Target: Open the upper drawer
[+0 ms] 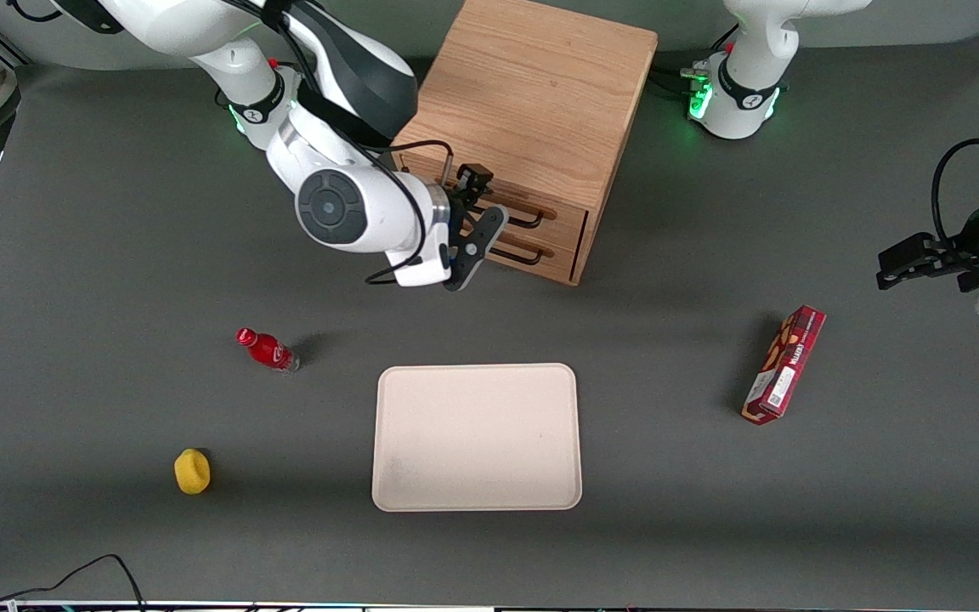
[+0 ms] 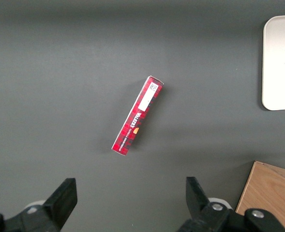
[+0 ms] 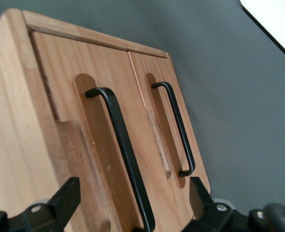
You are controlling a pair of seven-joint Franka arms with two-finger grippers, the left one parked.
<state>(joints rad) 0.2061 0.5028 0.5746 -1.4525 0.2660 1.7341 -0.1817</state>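
The light oak cabinet (image 1: 532, 85) stands at the table's back middle, its two drawer fronts facing the front camera. The upper drawer (image 1: 570, 223) looks shut; its black wire loop handle (image 1: 530, 215) lies along a wooden rail. The lower drawer's matching handle (image 1: 523, 252) is just below. My right gripper (image 1: 489, 204) is open, right in front of the upper drawer. In the right wrist view the upper handle (image 3: 118, 140) runs between my two fingers, with the gripper (image 3: 132, 205) straddling it without touching. The lower handle (image 3: 178, 128) lies beside it.
A beige tray (image 1: 477, 438) lies nearer the front camera than the cabinet. A red bottle (image 1: 268, 349) and a yellow object (image 1: 192, 471) lie toward the working arm's end. A red box (image 1: 784, 364) lies toward the parked arm's end; it also shows in the left wrist view (image 2: 137, 116).
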